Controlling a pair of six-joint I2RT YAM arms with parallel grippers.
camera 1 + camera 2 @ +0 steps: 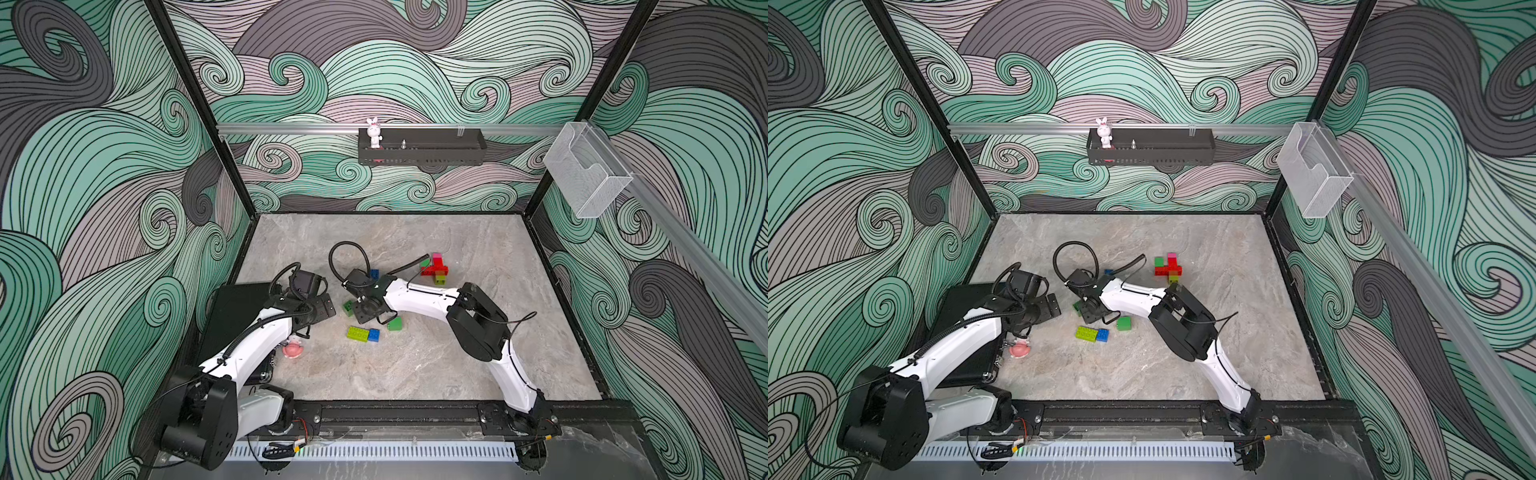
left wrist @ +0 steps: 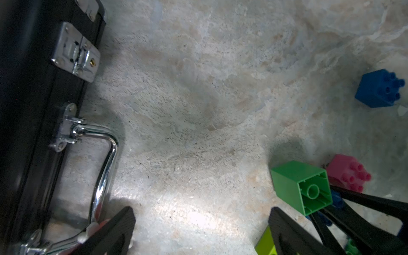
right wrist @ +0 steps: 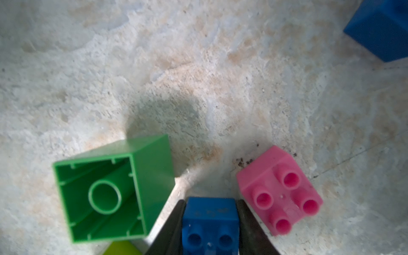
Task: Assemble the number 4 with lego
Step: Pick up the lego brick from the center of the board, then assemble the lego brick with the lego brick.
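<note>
I see a grey stone-patterned table [image 1: 415, 374]. On its left lies a black case [image 1: 237, 316], a pink toy [image 1: 293, 350] just beside it. Mid-table, a lime brick [image 1: 358, 333] touches a blue brick [image 1: 373, 335], a green brick [image 1: 395, 323] near them. Farther back sits a red, green and pink brick cluster [image 1: 434, 270].

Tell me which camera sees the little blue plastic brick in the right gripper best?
Right wrist view: the small blue studded plastic brick sits in the right gripper, studs clear. The left wrist view catches only a blue sliver. In both top views the gripper hides it.
</note>
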